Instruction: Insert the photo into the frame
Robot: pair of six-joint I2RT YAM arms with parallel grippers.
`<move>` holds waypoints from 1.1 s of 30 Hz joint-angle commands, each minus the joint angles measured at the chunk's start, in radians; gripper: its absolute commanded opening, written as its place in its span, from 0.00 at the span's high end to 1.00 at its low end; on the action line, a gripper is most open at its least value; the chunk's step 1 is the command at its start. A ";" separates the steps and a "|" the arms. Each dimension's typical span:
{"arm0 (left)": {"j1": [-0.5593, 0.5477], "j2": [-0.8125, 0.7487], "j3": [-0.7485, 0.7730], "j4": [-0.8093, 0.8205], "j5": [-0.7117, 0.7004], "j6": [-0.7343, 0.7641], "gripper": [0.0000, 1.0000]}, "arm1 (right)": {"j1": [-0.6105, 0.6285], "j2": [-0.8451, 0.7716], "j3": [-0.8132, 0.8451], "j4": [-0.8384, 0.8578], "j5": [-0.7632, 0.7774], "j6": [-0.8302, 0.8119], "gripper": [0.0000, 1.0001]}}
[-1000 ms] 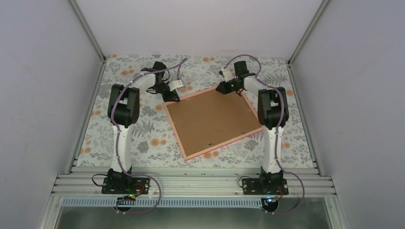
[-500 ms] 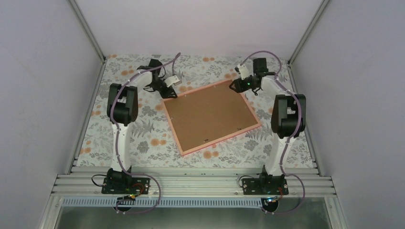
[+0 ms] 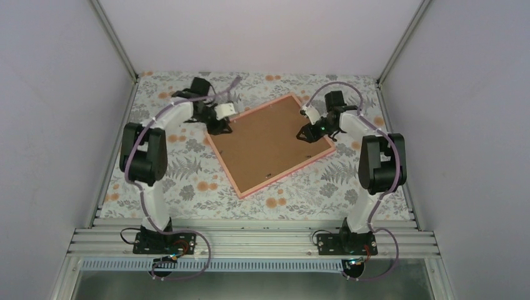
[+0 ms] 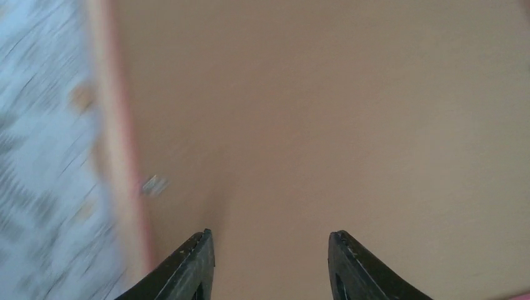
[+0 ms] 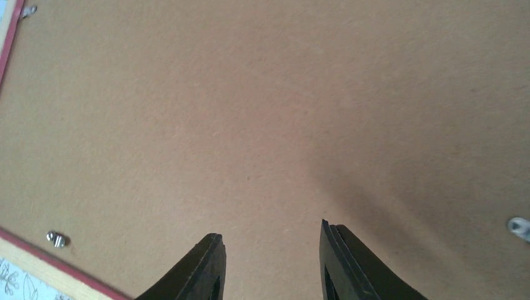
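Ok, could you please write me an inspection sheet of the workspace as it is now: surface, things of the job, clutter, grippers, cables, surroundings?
Surface: floral tablecloth covers the table.
Job's things: frame lies back up, turned askew to the table edges; brown backing board sits in it, with small metal clips at the edge. The photo is not seen in any view.
Clutter: nothing seen.
Grippers: left gripper is open over the board near the frame's left corner; right gripper is open over the board's right side. Neither holds anything.
Cables: a lilac cable follows each arm.
Surroundings: plain pale walls; metal rail at the near edge.
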State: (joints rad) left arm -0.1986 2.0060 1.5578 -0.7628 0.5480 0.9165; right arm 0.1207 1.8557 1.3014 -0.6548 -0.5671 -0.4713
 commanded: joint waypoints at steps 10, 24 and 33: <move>-0.335 -0.051 -0.233 0.183 0.131 0.066 0.72 | 0.146 0.123 0.035 -0.011 -0.095 0.117 0.76; -0.449 0.030 -0.251 0.196 0.096 0.085 0.85 | 0.145 0.302 0.080 -0.068 -0.115 0.190 0.85; -0.490 0.078 -0.245 0.173 0.063 0.083 0.87 | 0.143 0.331 0.089 -0.063 -0.100 0.206 0.87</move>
State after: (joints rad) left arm -0.6544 2.0315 1.3125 -0.5644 0.6281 0.9798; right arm 0.2539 2.1109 1.4017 -0.7033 -0.7525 -0.2852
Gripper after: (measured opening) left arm 0.129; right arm 0.144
